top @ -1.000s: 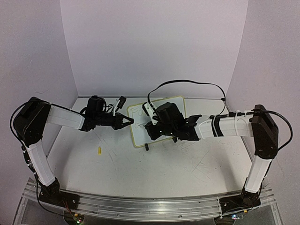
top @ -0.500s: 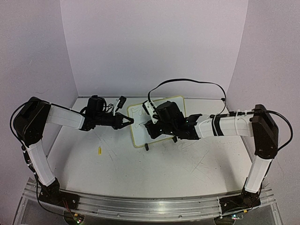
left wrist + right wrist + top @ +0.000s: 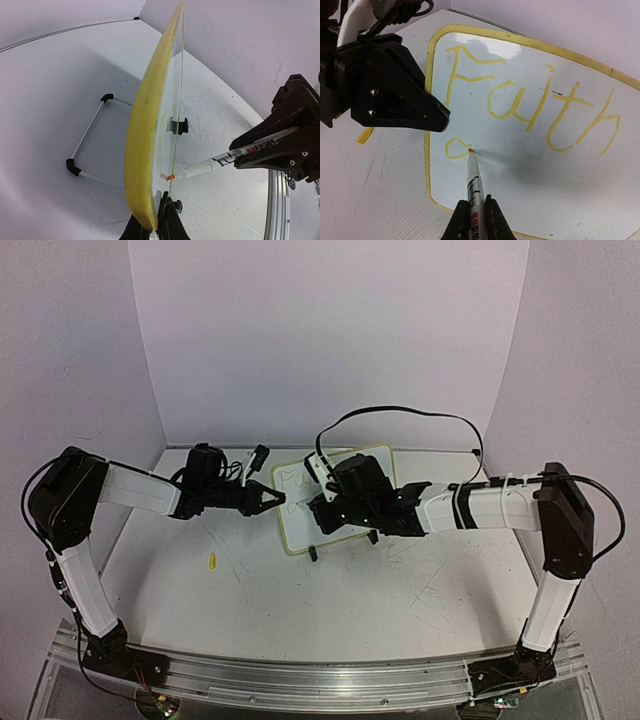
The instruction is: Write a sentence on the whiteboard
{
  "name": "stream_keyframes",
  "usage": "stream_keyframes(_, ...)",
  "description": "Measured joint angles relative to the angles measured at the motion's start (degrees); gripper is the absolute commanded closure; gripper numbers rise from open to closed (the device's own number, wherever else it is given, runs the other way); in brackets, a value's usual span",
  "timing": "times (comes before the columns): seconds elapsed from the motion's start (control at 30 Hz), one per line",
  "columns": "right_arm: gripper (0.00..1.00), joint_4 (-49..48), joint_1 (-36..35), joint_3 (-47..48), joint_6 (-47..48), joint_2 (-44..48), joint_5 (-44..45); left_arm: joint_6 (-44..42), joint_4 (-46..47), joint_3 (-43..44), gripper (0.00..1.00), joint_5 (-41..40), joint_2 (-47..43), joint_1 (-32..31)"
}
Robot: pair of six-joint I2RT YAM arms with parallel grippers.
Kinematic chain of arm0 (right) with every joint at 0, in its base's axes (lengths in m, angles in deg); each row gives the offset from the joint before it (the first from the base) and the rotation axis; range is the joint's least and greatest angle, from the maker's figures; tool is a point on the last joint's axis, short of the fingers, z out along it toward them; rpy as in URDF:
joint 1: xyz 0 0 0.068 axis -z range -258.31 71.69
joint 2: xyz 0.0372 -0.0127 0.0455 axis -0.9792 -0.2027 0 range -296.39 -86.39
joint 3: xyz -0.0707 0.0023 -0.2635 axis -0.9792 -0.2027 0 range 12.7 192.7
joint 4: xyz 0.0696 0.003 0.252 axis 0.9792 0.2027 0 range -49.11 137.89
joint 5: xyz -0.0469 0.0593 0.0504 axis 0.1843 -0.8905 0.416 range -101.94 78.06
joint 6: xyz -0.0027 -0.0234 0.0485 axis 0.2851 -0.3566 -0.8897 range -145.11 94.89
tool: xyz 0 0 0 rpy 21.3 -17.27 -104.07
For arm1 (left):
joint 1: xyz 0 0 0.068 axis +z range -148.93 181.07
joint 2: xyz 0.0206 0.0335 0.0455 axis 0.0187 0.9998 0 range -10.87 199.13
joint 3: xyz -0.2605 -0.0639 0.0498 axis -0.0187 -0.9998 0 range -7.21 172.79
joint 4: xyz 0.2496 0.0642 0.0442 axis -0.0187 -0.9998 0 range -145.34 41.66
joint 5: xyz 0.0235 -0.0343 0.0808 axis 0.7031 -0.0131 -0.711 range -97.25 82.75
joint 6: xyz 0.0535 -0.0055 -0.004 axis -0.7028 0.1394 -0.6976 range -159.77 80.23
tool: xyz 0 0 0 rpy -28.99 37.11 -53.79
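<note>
Steadying the whiteboard [image 3: 292, 528] is the job of the left gripper [image 3: 152, 226]. Its jaws are pinched tight on the yellow rim at the board's left edge, so the panel should not slide or tip under the pen's pressure. The right gripper [image 3: 472, 220] is clamped on a marker [image 3: 474, 182], held at a low angle. The marker's yellow-orange tip meets the writing face just right of a small loop on the second line (probably the start of the next word). The board sits toward the back of the table [image 3: 350, 600], near its middle, propped at a tilt with its wire stand [image 3: 92, 137] behind it. Its white face has a thin yellow border and rounded corners, and it carries "Faith" in yellow strokes across the top. The lower part is nearly bare, so the sentence looks far from finished.
</note>
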Motion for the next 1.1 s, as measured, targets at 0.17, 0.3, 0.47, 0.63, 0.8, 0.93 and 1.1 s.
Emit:
stream_keyframes(0.17, 1.0, -0.1, 0.2, 0.5, 0.0, 0.1, 0.0, 0.0, 0.0, 0.0, 1.0, 0.0, 0.0, 0.0)
stream_keyframes(0.3, 1.0, -0.1, 0.3, 0.5, -0.1, 0.1, -0.1, 0.0, 0.0, 0.0, 1.0, 0.0, 0.0, 0.0)
stream_keyframes(0.47, 1.0, -0.1, 0.3, 0.4, -0.6, 0.1, -0.4, 0.0, 0.0, 0.0, 1.0, 0.0, 0.0, 0.0)
stream_keyframes(0.63, 1.0, -1.1, 0.4, -1.0, -1.4, 0.6, -0.9, 0.0, 0.0, 0.0, 1.0, 0.0, 0.0, 0.0)
stream_keyframes(0.8, 1.0, -1.9, 0.6, -2.6, -2.1, 1.1, -1.0, -0.1, 0.0, 0.0, 1.0, 0.1, 0.0, 0.0)
stream_keyframes(0.93, 1.0, -2.0, 0.6, -3.4, -2.4, 1.2, -1.3, -0.2, -0.1, 0.0, 1.0, 0.2, 0.0, 0.0)
stream_keyframes(1.1, 1.0, -2.0, 0.5, -4.5, -2.7, 1.2, -1.6, -0.2, -0.1, 0.0, 1.0, 0.3, 0.0, 0.0)
